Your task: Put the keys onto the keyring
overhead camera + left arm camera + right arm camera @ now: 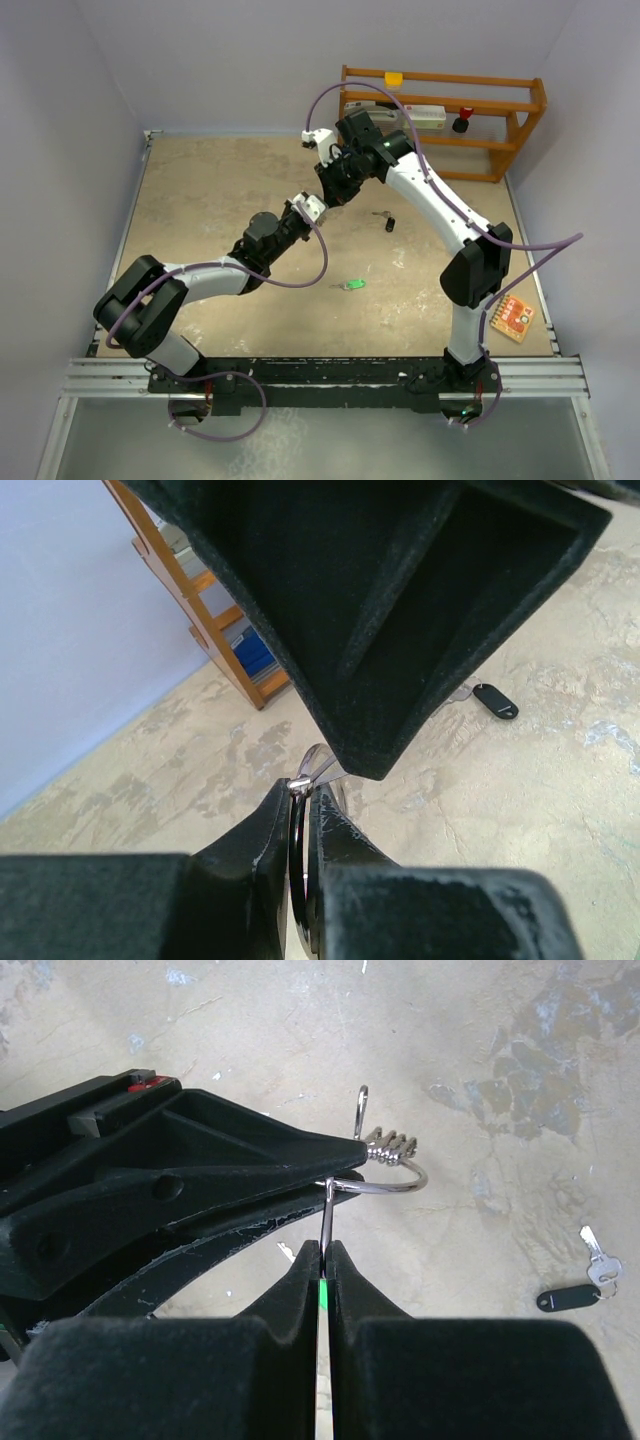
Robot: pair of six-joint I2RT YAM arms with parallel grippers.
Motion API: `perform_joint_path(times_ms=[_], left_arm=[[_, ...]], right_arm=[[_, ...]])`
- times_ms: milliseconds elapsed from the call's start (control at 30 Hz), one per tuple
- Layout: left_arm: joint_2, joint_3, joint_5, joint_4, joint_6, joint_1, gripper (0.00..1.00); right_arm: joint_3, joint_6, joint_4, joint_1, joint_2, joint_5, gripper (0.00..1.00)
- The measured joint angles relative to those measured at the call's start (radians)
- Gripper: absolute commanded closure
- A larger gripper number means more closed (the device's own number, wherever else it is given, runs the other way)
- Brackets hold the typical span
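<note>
Beige table (220, 200), wooden rack (470, 80) at rear; left gripper (300, 792) and right gripper (322, 1252) meet above centre, each with fingers clamped on the keyring (395, 1182), held off the surface; black key (388, 222) and green key (352, 284) lie on the table, apart

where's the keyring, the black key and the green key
keyring (390, 1189), right wrist view, on the wire loop's lower curve
black key (563, 1299), right wrist view, on its black head
green key (352, 285), top view, on its green head
</note>
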Motion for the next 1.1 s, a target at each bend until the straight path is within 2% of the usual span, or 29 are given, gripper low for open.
perform_joint_path(times_ms=[67, 167, 333, 1100], left_arm=[[0.000, 0.000, 0.002, -0.004, 0.000, 0.000, 1.00], [0.000, 0.000, 0.001, -0.009, -0.002, 0.000, 1.00], [0.000, 0.000, 0.001, -0.024, -0.021, 0.001, 1.00], [-0.023, 0.004, 0.023, -0.066, -0.254, 0.002, 1.00]], right_arm=[[0.000, 0.000, -0.001, 0.000, 0.000, 0.000, 1.00], [-0.001, 0.003, 0.000, 0.000, 0.000, 0.001, 0.92], [-0.014, 0.014, 0.016, 0.000, 0.000, -0.001, 0.87], [-0.142, 0.084, 0.204, 0.001, -0.128, 0.061, 0.81]])
